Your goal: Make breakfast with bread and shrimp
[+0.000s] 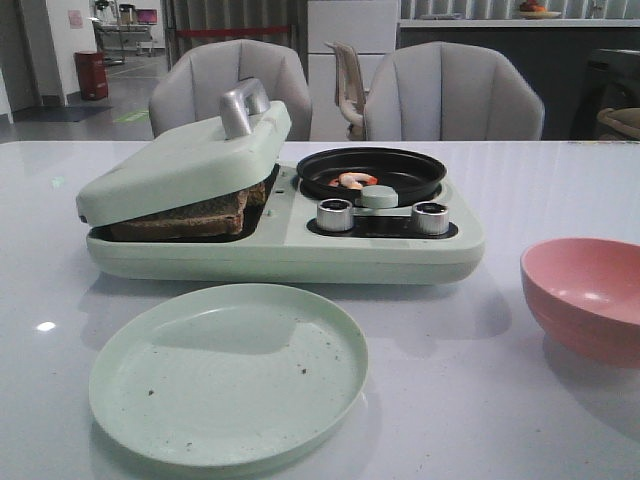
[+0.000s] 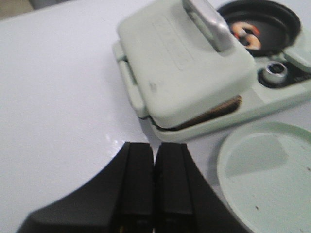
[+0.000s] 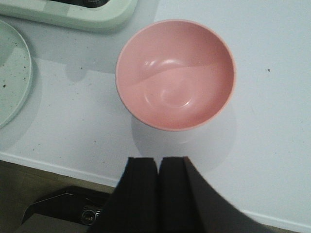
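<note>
At the near edge of the table, both arms are sitting back and neither is holding anything. The left gripper (image 2: pixel 154 182) is showing its fingers pressed together, clenched on nothing, hovering over bare table toward the near left corner. The right gripper (image 3: pixel 159 187) is likewise closed and empty, hanging right over the near edge with the pink bowl (image 3: pixel 176 74) just beyond its tips.

Moving farther in, the pale green plate (image 1: pixel 228 372) is lying near the front edge, bare apart from some dark crumbs, directly in front of the breakfast maker (image 1: pixel 290 240).

Now the part that matters: the bread (image 1: pixel 185 218) is sitting inside the maker's left half, browned, its crust edge peeking out under the lid (image 1: pixel 185 160), which is resting tilted on top of the slices rather than fully shut. The lid's metal handle (image 2: pixel 208 24) is running front to back across the lid, away from the left gripper, so that arm is looking the nearer and better lined up for lifting it. From the left wrist view, the maker is lying ahead and slightly toward the table's middle.

Farther back, on the maker's right half, the shrimp (image 1: pixel 352 181) is lying curled in the small black pan (image 1: pixel 372 172), behind the two silver knobs (image 1: pixel 335 214). The right arm seems the closer one for that.
</note>
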### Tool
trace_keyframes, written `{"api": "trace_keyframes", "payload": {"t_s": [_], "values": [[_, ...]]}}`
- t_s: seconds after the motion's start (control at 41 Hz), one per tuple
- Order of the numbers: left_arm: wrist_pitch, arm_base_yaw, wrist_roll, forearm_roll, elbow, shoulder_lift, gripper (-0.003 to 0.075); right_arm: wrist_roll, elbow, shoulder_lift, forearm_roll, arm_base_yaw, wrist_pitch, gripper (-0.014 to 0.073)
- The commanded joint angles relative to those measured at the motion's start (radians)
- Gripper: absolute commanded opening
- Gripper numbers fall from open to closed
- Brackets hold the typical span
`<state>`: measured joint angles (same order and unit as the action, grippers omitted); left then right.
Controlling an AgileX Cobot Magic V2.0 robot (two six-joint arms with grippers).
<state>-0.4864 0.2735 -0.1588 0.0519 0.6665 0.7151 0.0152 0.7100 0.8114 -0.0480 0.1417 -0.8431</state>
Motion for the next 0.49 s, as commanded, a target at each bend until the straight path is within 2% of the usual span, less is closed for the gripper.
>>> {"api": "trace_keyframes", "payload": {"t_s": [0.0, 0.146, 0.22, 0.464], "values": [[0.253, -0.054, 0.007, 0.001, -0.131, -0.111, 0.0099, -0.001, 0.025, -0.007, 0.0, -0.001, 0.05, 0.0034], [0.496, -0.082, 0.007, 0.016, -0.39, -0.303, 0.0099, -0.001, 0.025, -0.007, 0.0, -0.001, 0.05, 0.0034], [0.57, -0.099, 0.007, 0.046, -0.486, -0.399, 0.0099, -0.001, 0.025, -0.007, 0.0, -0.001, 0.05, 0.0034], [0.585, -0.142, 0.007, 0.096, -0.637, -0.548, 0.0099, -0.001, 0.025, -0.007, 0.0, -0.001, 0.05, 0.0034]]}}
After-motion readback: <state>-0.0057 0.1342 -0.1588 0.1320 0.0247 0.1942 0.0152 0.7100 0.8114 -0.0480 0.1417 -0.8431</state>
